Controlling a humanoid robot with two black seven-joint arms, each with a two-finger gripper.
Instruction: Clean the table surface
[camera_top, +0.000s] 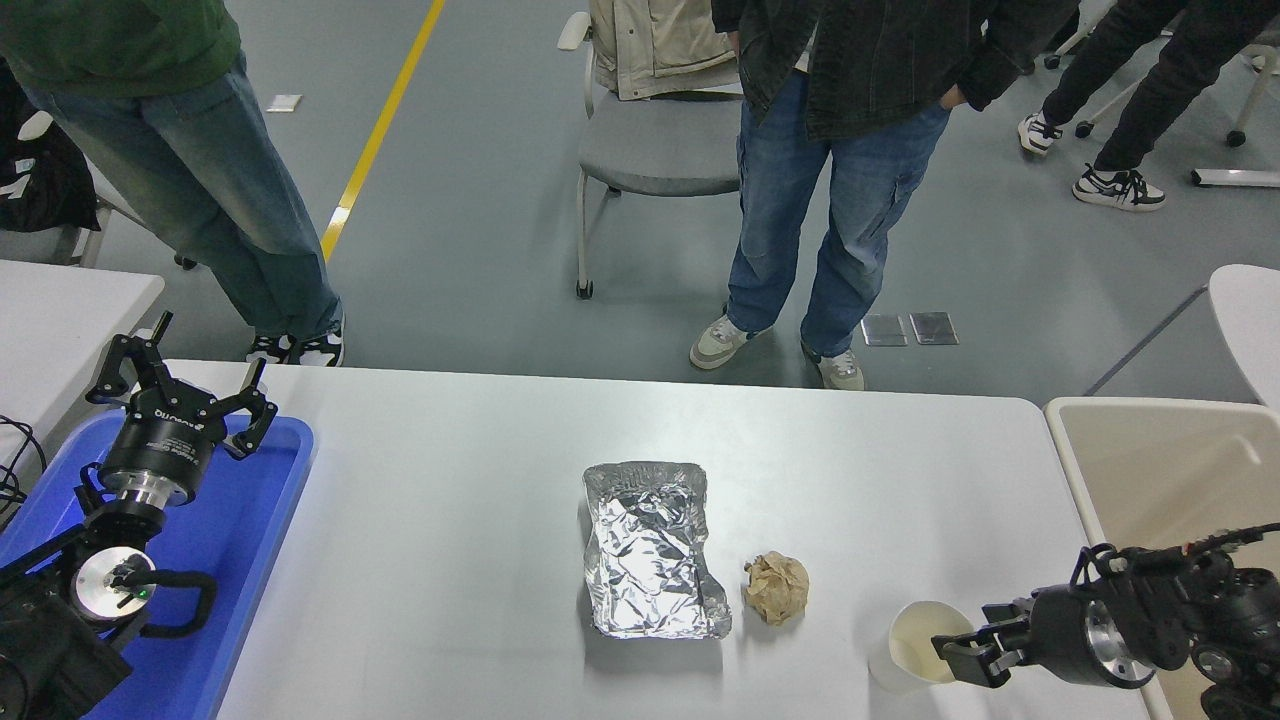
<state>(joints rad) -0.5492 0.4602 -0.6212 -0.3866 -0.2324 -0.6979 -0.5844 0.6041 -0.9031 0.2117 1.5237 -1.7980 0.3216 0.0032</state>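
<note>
Table surface: the large matte white-grey tabletop with rounded corners (450, 560) fills the lower middle of the view, stretching from beside the left fingers across to under the right ones.
Right gripper: the black right gripper (960, 652) comes in low from the right edge and points left – its fingertips sit at the right rim of the white paper cup (915, 650). Whether the fingers are clenched on the rim or merely beside it, I cannot tell.
White paper cup: upright on the table near its front right corner, mouth open upward, just at the right fingertips.
Crumpled brown paper ball (776, 587): on the tabletop, left of the cup and apart from the right fingers.
Crinkled silver foil tray (650, 550): just left of the paper ball, farther again from the right fingers, well apart from the left ones.
Left gripper: the black left gripper (185, 388) is parked at the lower left, its fingers spread wide and released, grasping nothing.
Blue plastic tray (255, 520): lies beneath the left fingers at the table's left end.
Beige rectangular bin (1150, 460): just past the table's right edge – beyond and behind the right fingers.
People: legs in blue jeans (830, 220) stand at the far side, opposite the foil tray.
</note>
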